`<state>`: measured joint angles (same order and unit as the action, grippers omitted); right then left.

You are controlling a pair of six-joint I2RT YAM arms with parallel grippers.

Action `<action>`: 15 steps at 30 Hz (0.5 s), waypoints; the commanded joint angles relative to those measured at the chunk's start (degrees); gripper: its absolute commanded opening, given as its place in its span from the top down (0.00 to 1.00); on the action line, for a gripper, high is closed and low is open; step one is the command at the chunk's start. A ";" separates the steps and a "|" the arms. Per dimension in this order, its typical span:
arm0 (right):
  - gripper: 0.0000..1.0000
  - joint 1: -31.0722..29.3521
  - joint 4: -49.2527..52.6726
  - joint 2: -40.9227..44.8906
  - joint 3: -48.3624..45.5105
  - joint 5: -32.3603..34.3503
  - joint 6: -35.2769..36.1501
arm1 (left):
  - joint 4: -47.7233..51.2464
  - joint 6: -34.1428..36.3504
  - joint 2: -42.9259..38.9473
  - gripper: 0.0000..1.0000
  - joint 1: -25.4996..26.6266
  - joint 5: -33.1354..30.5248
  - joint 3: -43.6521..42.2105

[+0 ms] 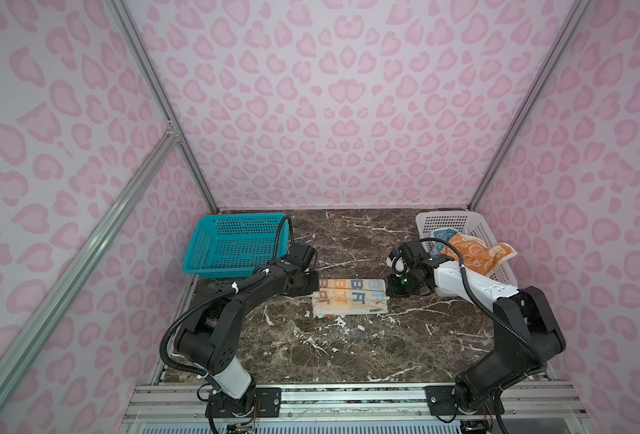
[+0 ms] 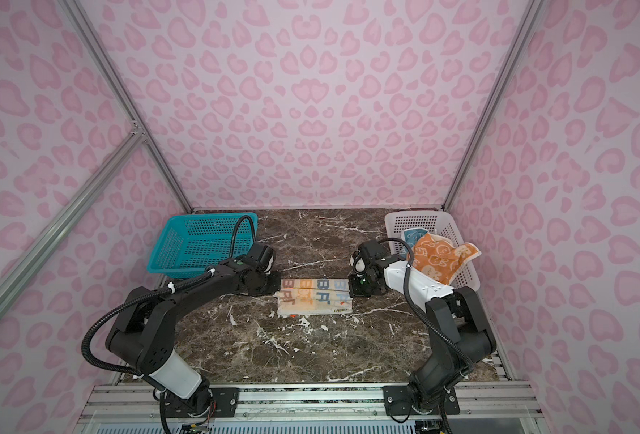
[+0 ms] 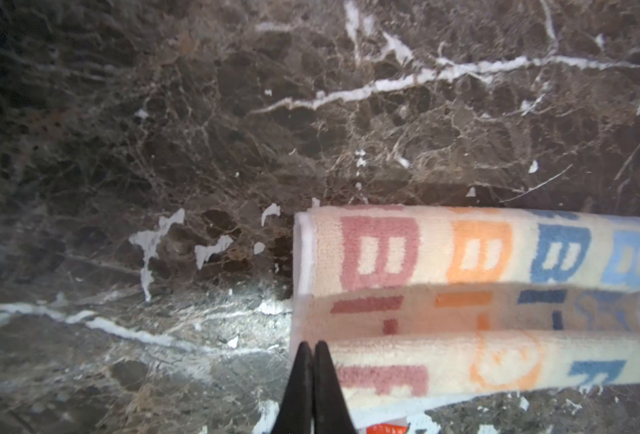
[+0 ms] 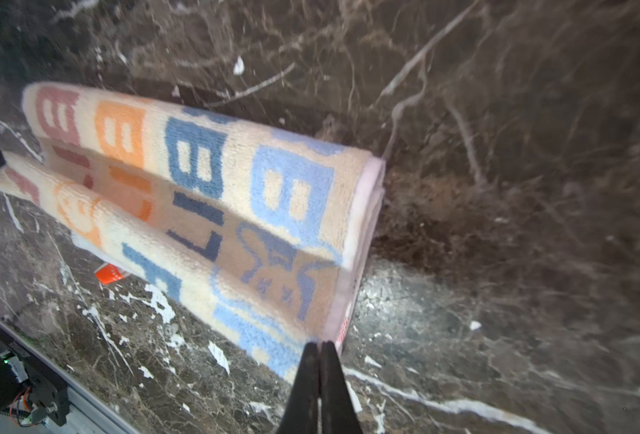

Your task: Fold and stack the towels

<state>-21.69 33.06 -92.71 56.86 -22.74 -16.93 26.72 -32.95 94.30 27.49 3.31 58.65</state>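
A cream towel with blue and orange letters lies partly folded at the middle of the marble table. My left gripper is shut on its left end. My right gripper is shut on its right end. In both wrist views the pinched flap is raised over the layer below. An orange towel lies crumpled in the white basket, hanging over its right rim. A blue towel peeks out behind it in the basket.
A white perforated basket stands at the back right, close behind my right wrist. A teal basket stands at the back left, beside my left arm. Pink patterned walls close three sides. A metal rail runs along the front.
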 commanded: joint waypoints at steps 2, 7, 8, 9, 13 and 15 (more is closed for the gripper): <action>1.00 -0.50 -2.76 -1.72 -3.17 2.97 -2.18 | -1.58 -1.40 -0.39 0.96 0.52 -2.42 -2.21; 1.00 -0.89 -4.23 -2.89 -4.24 3.38 -2.77 | -2.97 -1.86 0.65 0.96 0.74 -1.90 -3.85; 1.00 -0.89 -4.31 -3.21 -4.06 3.64 -2.91 | -3.28 -1.93 0.91 0.96 0.73 -1.79 -4.05; 1.00 -0.82 -4.40 -3.52 -3.83 3.70 -2.95 | -3.54 -1.95 1.35 0.96 0.73 -1.79 -4.07; 1.00 -0.46 -5.62 -4.96 -2.94 3.68 -3.98 | -4.38 -1.99 3.85 0.97 0.73 -1.60 -3.49; 1.00 -0.07 -5.18 -6.14 -1.59 3.76 -3.94 | -4.03 -1.86 5.06 0.96 0.74 -1.67 -2.41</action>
<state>-22.20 27.53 -97.47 54.41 -22.41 -20.03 22.17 -34.48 98.10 28.29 3.92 55.16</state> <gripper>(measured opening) 0.052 0.052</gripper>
